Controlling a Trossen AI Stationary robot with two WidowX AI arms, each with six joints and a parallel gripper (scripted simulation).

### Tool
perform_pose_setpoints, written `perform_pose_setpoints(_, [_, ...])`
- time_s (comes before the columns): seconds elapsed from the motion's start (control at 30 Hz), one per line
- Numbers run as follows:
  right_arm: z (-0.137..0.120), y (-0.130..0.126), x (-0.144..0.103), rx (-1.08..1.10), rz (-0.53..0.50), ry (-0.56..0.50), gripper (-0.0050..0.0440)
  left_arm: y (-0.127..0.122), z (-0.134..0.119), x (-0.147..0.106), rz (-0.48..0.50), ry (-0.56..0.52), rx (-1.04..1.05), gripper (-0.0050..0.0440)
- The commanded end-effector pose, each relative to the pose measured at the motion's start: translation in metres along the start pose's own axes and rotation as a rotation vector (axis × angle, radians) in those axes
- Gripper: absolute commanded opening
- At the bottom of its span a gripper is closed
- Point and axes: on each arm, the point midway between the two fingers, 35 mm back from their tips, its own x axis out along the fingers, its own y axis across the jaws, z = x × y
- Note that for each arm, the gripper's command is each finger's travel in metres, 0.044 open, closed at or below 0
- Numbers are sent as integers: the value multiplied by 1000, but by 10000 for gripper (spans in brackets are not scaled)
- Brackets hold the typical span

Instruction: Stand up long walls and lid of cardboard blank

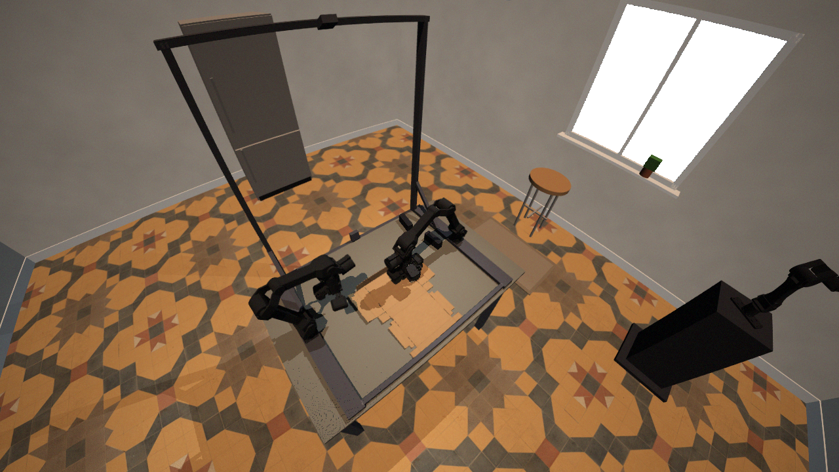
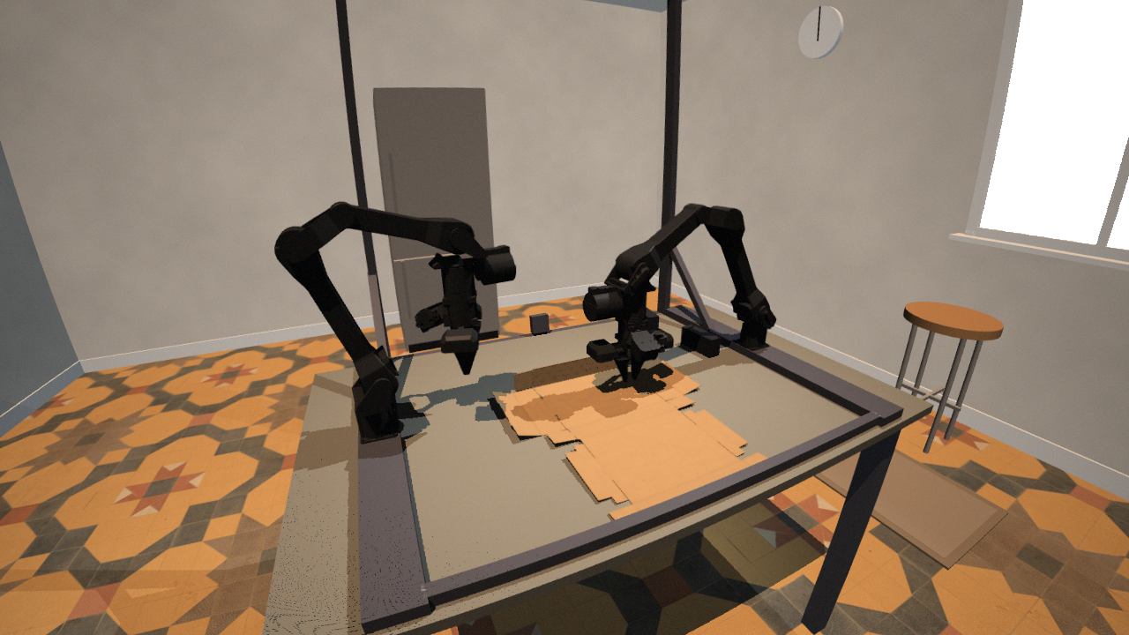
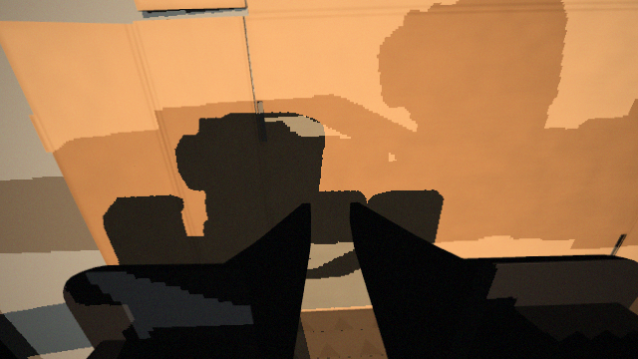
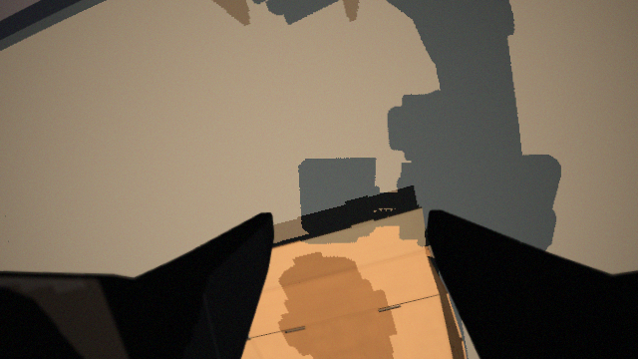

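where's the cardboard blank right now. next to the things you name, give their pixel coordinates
In the exterior view, the cardboard blank (image 1: 419,311) (image 2: 654,442) (image 3: 474,165) (image 4: 349,309) lies on the table, slightly right of picture centre, stretching from below the left gripper (image 1: 406,278) (image 2: 629,378) (image 3: 330,210) toward the near dark rail (image 1: 436,343) (image 2: 646,511).

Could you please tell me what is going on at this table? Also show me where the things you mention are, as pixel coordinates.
Two arms are working on a cardboard blank (image 1: 421,320) (image 2: 654,450) (image 3: 309,60) (image 4: 414,271), which lies mostly flat and is not yet folded into its finished shape. The left gripper (image 1: 411,276) (image 2: 629,378) (image 3: 330,210) hovers over it, nothing between its fingers. The right gripper (image 1: 346,305) (image 2: 467,369) (image 4: 350,222) is open near one end.
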Motion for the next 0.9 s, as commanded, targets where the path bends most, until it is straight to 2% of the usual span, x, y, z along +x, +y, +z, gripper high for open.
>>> perform_pose_setpoints(0.0, [-25, -8, 4, 225, -2, 12, 174, -2, -1, -6, -19, 6, -3, 98])
perform_pose_setpoints(0.07, [-25, -8, 4, 225, -2, 12, 174, -2, -1, -6, -19, 6, -3, 98])
perform_pose_setpoints(0.1, [-28, -9, 6, 324, -3, 12, 150, -2, -1, -6, -19, 6, -3, 98])
perform_pose_setpoints(0.3, [-55, -15, 19, 573, -5, 13, 6, -2, -1, -6, -19, 6, -3, 98])
perform_pose_setpoints(0.57, [-84, -21, 37, 907, -8, 14, 0, -2, -1, -6, -19, 6, -3, 98])
perform_pose_setpoints(0.63, [-84, -21, 37, 907, -8, 14, 0, -2, -1, -6, -19, 6, -3, 98])
perform_pose_setpoints(0.67, [-87, -21, 39, 1005, -9, 13, 0, -2, -1, -6, -19, 6, -3, 98])
perform_pose_setpoints(0.87, [-108, -24, 56, 1257, -12, 13, 0, -2, -1, -6, -19, 6, -3, 98])
